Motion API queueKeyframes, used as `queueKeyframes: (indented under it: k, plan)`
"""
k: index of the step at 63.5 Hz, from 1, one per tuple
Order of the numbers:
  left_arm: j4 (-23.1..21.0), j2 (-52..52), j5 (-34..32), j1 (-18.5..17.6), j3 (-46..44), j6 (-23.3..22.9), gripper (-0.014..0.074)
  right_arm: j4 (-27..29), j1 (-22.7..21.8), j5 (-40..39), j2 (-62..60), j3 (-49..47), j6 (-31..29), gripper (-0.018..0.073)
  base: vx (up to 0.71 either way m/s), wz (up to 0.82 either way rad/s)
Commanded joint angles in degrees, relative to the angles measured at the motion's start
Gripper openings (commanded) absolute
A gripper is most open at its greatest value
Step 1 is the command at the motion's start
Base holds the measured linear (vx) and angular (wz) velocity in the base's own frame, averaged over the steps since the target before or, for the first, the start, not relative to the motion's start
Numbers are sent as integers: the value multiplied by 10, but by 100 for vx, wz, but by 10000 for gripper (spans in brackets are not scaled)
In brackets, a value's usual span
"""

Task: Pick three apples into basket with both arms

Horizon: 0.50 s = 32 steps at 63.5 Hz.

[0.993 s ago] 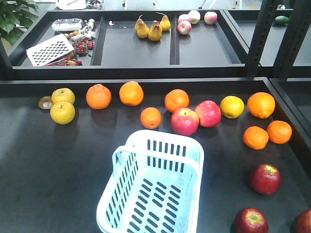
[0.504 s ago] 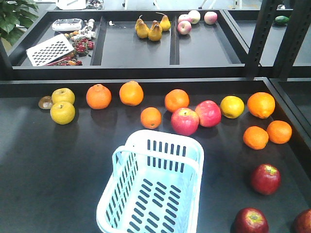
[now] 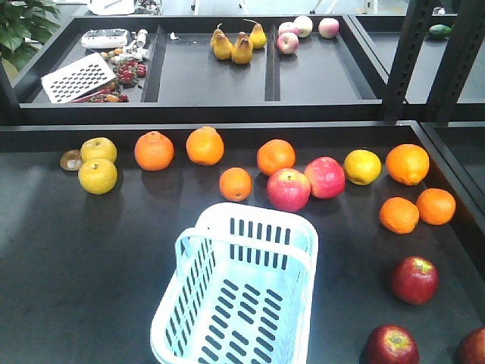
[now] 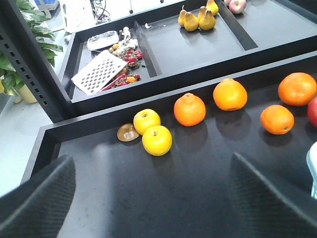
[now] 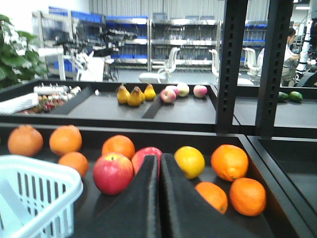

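Three dark red apples lie at the table's front right in the front view: one (image 3: 414,279) further in, one (image 3: 391,345) at the bottom edge, one (image 3: 474,346) cut off at the corner. The pale blue basket (image 3: 254,214) stands empty at the front centre, its handle across the far half. Neither arm appears in the front view. My left gripper (image 4: 153,198) is open over bare table, with the basket's edge (image 4: 313,168) just at its right. My right gripper (image 5: 159,159) is shut with nothing in it, beside the basket (image 5: 34,193). The dark apples are out of both wrist views.
A row of oranges (image 3: 205,145), two pink-red apples (image 3: 288,189) and yellow apples (image 3: 98,175) crosses the table behind the basket. Two oranges (image 3: 398,214) lie at the right. Behind a raised wall, trays hold pears (image 3: 242,48) and a grater (image 3: 77,76). Black posts (image 3: 405,61) stand back right.
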Motion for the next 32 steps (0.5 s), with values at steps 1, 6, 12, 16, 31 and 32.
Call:
queueKeyframes:
  k: [1, 6, 12, 16, 31, 32]
  plan:
    - [0, -1, -36, 0, -14, -4, 590, 23, -4, -48, -7, -9, 20, -9, 0, 0]
    - [0, -1, -36, 0, -14, -4, 590, 42, -4, -45, 2, -30, 21, -9, 0, 0]
    - [0, -1, -36, 0, -14, -4, 590, 52, -4, -8, 34, -76, 21, -9, 0, 0]
    - [0, -1, -36, 0, -14, -4, 590, 51, -4, 31, 65, -115, 17, -9, 0, 0]
    - [0, -1, -36, 0, -14, -4, 590, 46, -4, 260, 232, -280, 12, -9, 0, 0]
    - [0, -1, -36, 0, -14, -4, 590, 46, -4, 271, 241, -287, 12, -9, 0, 0]
